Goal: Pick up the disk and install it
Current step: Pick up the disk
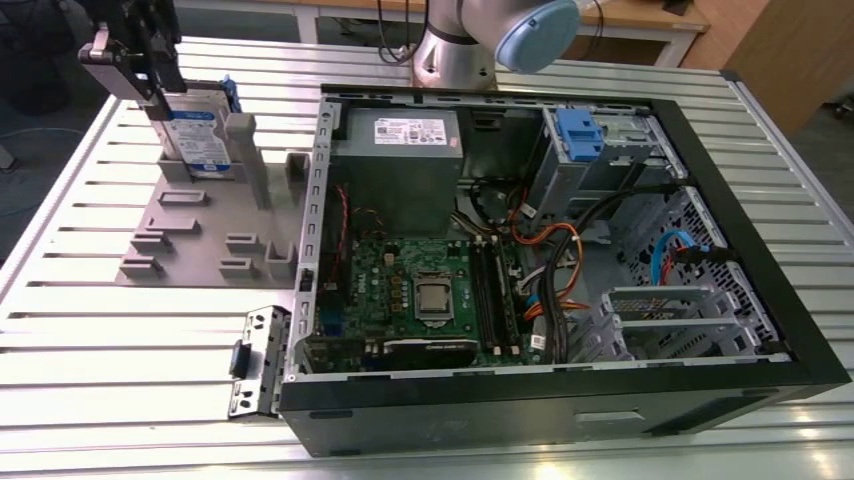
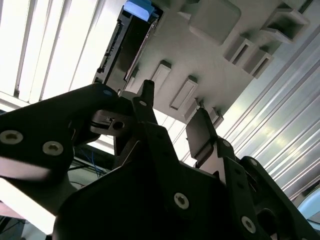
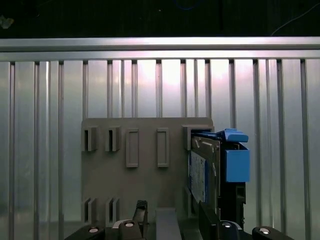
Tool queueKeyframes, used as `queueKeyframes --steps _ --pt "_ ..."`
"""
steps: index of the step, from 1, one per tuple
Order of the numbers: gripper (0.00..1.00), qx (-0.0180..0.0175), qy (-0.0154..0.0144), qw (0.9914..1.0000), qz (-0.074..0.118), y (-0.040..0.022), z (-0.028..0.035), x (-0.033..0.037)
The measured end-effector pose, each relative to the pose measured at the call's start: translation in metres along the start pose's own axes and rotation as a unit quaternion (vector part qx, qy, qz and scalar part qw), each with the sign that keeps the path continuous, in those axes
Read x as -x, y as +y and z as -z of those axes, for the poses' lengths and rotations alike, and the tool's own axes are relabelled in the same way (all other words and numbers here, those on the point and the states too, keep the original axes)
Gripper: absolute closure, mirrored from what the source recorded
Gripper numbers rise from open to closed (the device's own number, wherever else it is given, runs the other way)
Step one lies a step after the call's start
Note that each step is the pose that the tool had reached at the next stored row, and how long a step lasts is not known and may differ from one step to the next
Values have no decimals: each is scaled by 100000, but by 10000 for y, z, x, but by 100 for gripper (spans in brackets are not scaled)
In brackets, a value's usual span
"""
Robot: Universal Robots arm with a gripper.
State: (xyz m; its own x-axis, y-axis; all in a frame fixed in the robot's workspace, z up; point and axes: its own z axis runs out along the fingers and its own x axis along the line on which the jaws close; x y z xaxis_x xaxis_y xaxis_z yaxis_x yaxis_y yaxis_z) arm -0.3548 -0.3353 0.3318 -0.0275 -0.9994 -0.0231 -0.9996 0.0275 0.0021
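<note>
Your disk point(image 1: 200, 135) stands upright on edge in a slot of the grey fixture point(image 1: 200, 225) on the counter point(image 1: 80, 330), at the exterior view's left of the open computer case point(image 1: 534, 250). It lies just below the fingers point(image 2: 200, 132), which are apart and empty. In the first wrist view it lines up with 1 finger, not the gap. The wrist points straight down.

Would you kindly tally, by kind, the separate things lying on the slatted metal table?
disk: 1
grey holder tray: 1
open computer case: 1
loose metal bracket: 1
Total: 4
</note>
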Motion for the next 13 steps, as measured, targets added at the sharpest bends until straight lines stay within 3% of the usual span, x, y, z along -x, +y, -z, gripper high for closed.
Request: queueKeyframes --steps 6,13 --pt "47 -2 0 100000 28 -1 0 5" --pt "47 2 1 100000 24 2 -2 68"
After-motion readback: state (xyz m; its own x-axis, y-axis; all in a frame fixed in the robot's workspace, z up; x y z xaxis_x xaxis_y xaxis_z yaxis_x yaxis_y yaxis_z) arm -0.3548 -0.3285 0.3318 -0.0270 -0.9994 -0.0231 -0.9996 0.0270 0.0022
